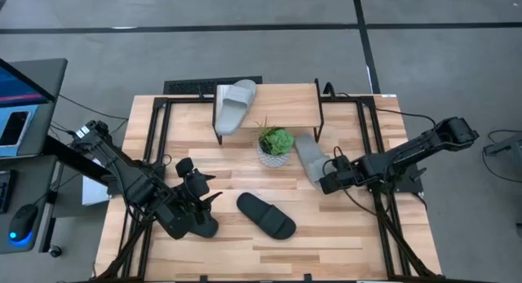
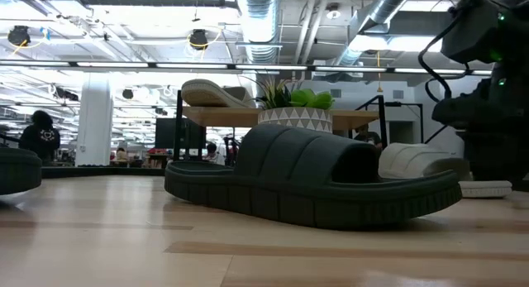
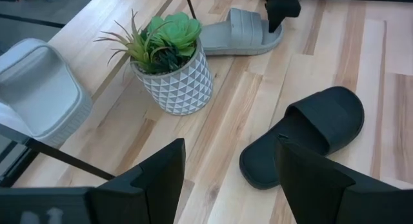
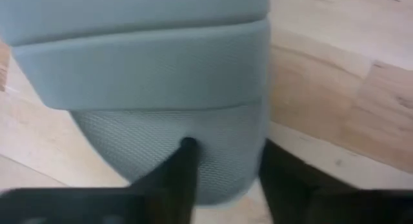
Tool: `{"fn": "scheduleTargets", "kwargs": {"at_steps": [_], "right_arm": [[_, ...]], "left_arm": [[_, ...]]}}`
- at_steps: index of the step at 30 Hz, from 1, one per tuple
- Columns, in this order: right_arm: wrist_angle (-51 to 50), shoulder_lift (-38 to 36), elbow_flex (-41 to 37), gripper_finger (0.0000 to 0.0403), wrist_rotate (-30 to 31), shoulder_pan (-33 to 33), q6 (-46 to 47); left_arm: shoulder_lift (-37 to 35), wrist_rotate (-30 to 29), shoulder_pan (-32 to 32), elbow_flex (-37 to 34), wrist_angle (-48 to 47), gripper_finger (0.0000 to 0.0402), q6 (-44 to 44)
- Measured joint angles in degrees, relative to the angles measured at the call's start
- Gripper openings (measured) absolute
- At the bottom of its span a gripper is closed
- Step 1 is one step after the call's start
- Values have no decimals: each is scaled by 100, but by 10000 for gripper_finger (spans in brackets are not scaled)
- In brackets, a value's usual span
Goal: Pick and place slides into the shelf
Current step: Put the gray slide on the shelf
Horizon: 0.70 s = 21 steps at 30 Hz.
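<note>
Slides, four seen. One light grey slide [image 1: 234,103] lies on the shelf [image 1: 285,99] plank at its left end, part of it hanging over the front edge. Second grey slide [image 1: 311,159] lies on the surface just right of the potted plant [image 1: 275,146], in front of the shelf's right leg. One black slide [image 1: 266,215] lies flat mid-surface, nearer the front, apart from everything. A second black slide [image 1: 198,224] sits under my left arm; only part of it shows.

Right jaws [image 1: 324,182]: at the near end of the second grey slide. In the right wrist view the grey sole [image 4: 161,88] fills the frame, my two dark fingers [image 4: 184,169] straddling its edge near the end, one on each side, only a little apart. Contact looks close, but I cannot tell whether they are clamped on it. The slide rests on the wood.

Left jaws [image 1: 204,197]: front-left of the surface, beside the partly hidden black slide. The left wrist view shows the fingers [image 3: 161,179] spread wide with nothing between them, facing the free black slide [image 3: 303,137], the plant [image 3: 171,62] and the grey slide [image 3: 239,33] beyond.

Low view: black slide [image 2: 314,175] large in the foreground, plant and shelf behind it.
</note>
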Motion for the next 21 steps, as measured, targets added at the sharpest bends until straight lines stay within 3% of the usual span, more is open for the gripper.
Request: {"fn": "scheduleTargets", "kwargs": {"at_steps": [2,3,13,21], "right_arm": [[-68,-175,-37,32,9,97,-74],[-83,-250,-52,22,20,140,-105],[-585,-687,-45,5,-709,687,-58],[-1923,-780,731,2,-884,1525,-161]], "left_arm": [[0,9,2,0,0,224,-2],[0,14,2,0,0,224,-3],[0,27,0,0,9,224,-114],[2,269,4,-2,91,224,-363]]}}
